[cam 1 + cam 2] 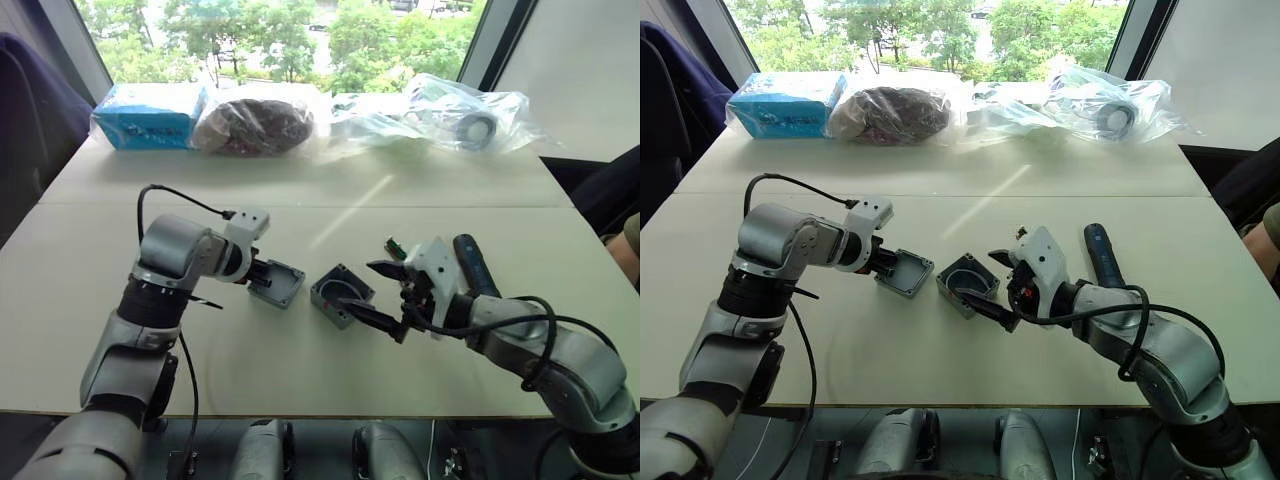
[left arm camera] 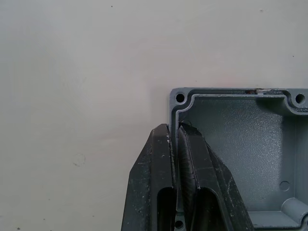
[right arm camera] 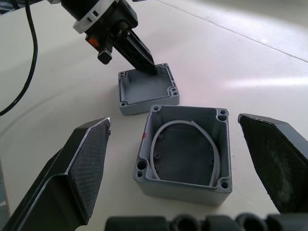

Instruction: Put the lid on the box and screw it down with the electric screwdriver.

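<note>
the lid (image 1: pixel 277 283) lies hollow side up near the middle of the desk (image 1: pixel 300 215), toward the front edge, and the left gripper (image 2: pixel 175 137) is clamped on its rim, one finger (image 2: pixel 156 159) outside the wall and the other inside, close to a corner screw hole. the box (image 3: pixel 185 154) sits open side up just beside the lid on the robot's right, apart from it, with a pale curved strip lying inside. the right gripper (image 1: pixel 372 292) is at the box, its fingers (image 3: pixel 79 163) spread wide on either side of the box and not touching it. the screwdriver (image 1: pixel 474 266) lies on the desk to the right of the box, just behind the right gripper, free of both grippers. along the far edge stand a blue carton (image 1: pixel 150 115) and several plastic bags (image 1: pixel 440 110).
</note>
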